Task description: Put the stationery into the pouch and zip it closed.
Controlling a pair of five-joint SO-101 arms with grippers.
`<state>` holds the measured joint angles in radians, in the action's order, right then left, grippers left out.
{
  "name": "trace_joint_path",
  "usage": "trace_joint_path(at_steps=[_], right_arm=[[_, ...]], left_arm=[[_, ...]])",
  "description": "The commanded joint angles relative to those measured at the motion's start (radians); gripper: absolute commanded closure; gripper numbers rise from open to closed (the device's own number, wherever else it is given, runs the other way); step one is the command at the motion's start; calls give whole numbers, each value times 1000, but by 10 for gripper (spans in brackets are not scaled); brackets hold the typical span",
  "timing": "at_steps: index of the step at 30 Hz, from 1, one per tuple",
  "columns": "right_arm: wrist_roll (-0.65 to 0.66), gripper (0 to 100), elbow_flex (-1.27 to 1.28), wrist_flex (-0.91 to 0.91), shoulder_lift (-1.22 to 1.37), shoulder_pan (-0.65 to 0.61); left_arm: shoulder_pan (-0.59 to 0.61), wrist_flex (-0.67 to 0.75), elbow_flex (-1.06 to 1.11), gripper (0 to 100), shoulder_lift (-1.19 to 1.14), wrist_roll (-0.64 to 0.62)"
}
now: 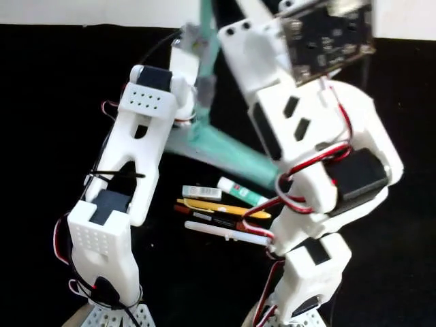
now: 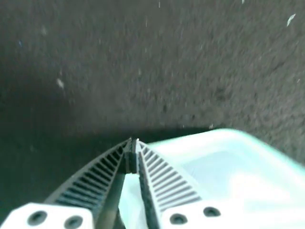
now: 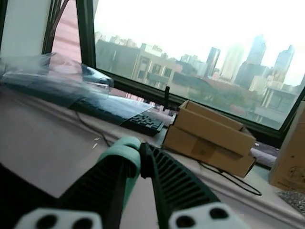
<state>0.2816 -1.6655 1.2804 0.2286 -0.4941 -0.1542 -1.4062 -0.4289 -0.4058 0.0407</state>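
1. The pouch hangs in the air above the table, stretched as a slanted band between the two arms.
2. The left gripper has its fingers pressed together, and a fold of the pouch appears to be pinched between them. It looks down at the dark table.
3. The right gripper is clamped on another edge of the pouch and is tipped up toward a window, away from the table.
4. The stationery lies loose on the table, below the pouch and between the two arms' lower links, well apart from both grippers.
5. The yellow pen and the white pen lie close to parallel. In the high view their long axes run across from one arm toward the other, dipping slightly toward the right arm.
6. The pens' ends sit just beside the right arm's lower link, so that arm's body is nearer.
7. My judgement is that the downward-facing left gripper is better aimed at the stationery, but it would have to release the pouch first.
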Motion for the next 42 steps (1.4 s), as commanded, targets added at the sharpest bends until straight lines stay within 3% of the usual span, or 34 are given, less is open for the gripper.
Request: trace_joint_path(at_steps=[1,9,14,31,42], right_arm=[[3,992,-110,-67,25,30],[0,992,-110,-71,93,25],[-100,992,-110,-73,99,25],[-106,992,-107,-153,102,-4],[-103,992,120,-237,101,-87]], left_arm=[[18,-6,18,993,19,37],[18,-15,42,993,19,54],[19,-21,44,993,19,54],[50,-69,62,993,21,52],[119,-71,76,993,19,52]])
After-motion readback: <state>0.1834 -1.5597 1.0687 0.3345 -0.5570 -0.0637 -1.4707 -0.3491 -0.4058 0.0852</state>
